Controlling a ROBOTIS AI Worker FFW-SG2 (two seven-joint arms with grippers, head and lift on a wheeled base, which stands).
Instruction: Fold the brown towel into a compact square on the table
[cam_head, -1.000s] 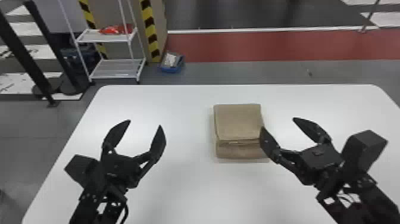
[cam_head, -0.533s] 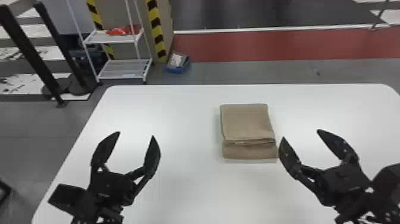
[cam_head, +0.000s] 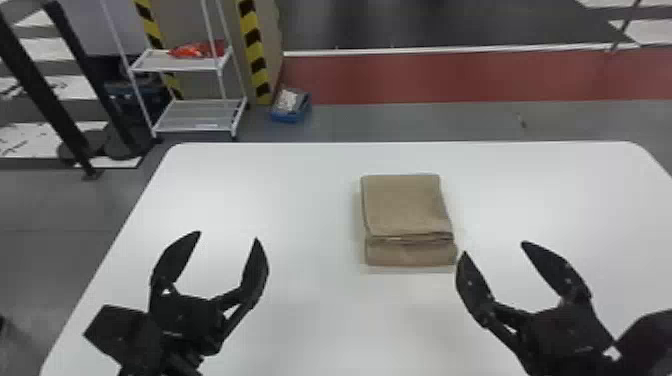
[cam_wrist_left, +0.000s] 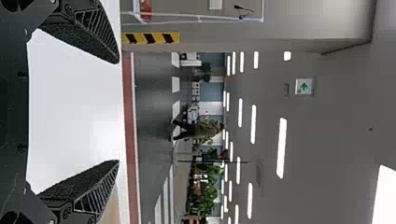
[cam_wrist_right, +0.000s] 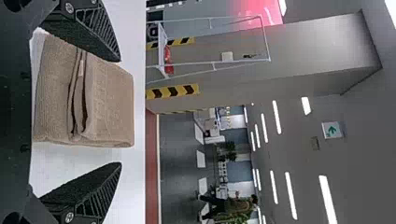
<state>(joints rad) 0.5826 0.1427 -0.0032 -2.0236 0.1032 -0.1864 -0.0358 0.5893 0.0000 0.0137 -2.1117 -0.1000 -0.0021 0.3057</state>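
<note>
The brown towel (cam_head: 405, 210) lies folded on the white table, right of the middle, with a layered edge and a lower strip facing the robot. My left gripper (cam_head: 228, 235) is open over the table's left part, well apart from the towel. Just right of the towel's near corner, my right gripper (cam_head: 493, 247) stands open and holds nothing. In the left wrist view, the left gripper (cam_wrist_left: 117, 112) has its fingers wide apart, and a bit of the towel (cam_wrist_left: 111, 210) shows beyond one of them. The right wrist view has the towel (cam_wrist_right: 105, 100) beyond the spread right gripper (cam_wrist_right: 121, 112).
The white table (cam_head: 300, 200) has rounded far corners. Behind it on the floor stand a white wire shelf (cam_head: 197, 115) with a red item on top, a blue bin (cam_head: 291, 106) and black posts at the far left.
The head view has shifted slightly, so the towel appears farther left. Both arms have drawn apart and back toward the robot, the right one away from the towel. The towel keeps its folded shape.
</note>
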